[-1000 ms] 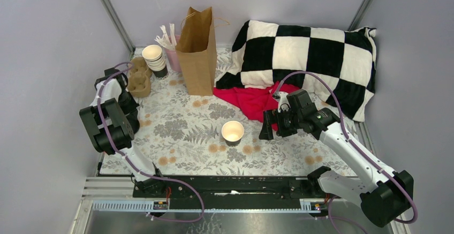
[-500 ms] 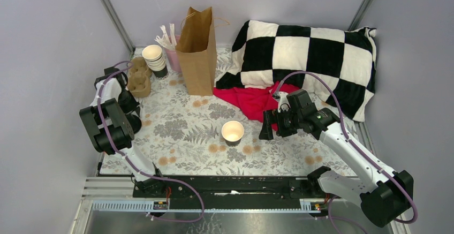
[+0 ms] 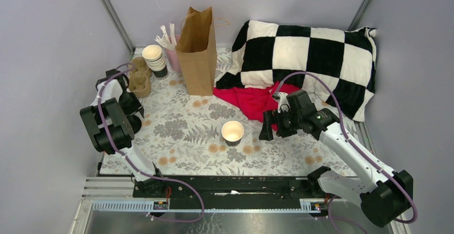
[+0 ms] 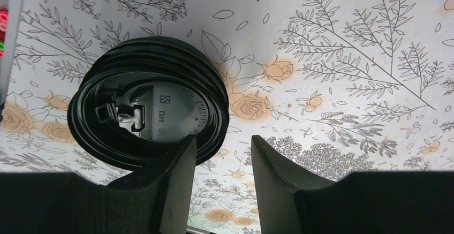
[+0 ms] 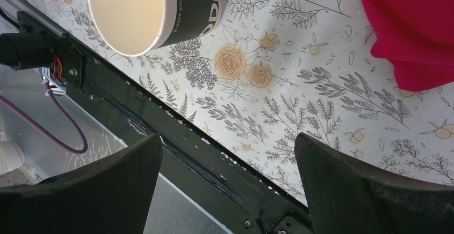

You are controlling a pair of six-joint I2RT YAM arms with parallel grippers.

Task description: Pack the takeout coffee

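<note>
The takeout coffee cup (image 3: 232, 132) is a small dark paper cup standing mid-table with no lid, its cream inside showing; it also shows in the right wrist view (image 5: 160, 9). My right gripper (image 3: 266, 129) hovers just right of it, jaws wide open and empty (image 5: 227, 143). A stack of black plastic lids (image 4: 147, 116) lies on the floral cloth at the left. My left gripper (image 4: 222, 143) is over it, open, with only bare cloth in the gap. Its left finger (image 4: 171, 180) overlaps the near edge of the stack.
A brown paper bag (image 3: 198, 52) stands upright at the back. Left of it are a stack of lidless cups (image 3: 155, 60), a pink holder of straws (image 3: 171, 52) and a cardboard cup carrier (image 3: 140, 78). A checkered pillow (image 3: 305, 62) and red cloth (image 3: 251, 100) fill the back right.
The left wrist has shifted very slightly in the top view. The cup and the right arm have not moved.
</note>
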